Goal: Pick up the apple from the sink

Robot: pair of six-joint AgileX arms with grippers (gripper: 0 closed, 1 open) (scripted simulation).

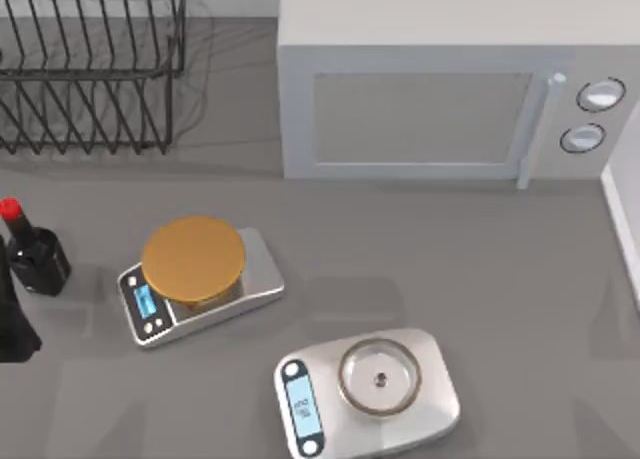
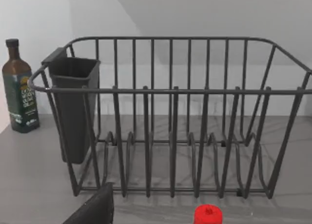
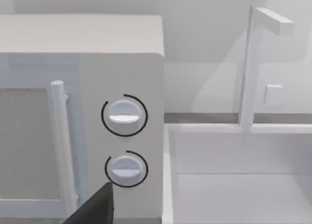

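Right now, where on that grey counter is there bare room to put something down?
The widest free patch lies between the white microwave and the silver scale with a round steel dish, running right to the white sink's rim. The left is crowded: black wire dish rack, dark red-capped bottle, scale with an orange disc.

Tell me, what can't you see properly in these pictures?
- Sink: the right wrist view's edge cuts its basin off, so what's inside can't be told.
- Dark bottle: the left wrist view's bottom edge cuts it off.
- Dish rack: the top view's upper-left corner crops it.
- Left gripper: one dark finger at the left wrist view's edge.
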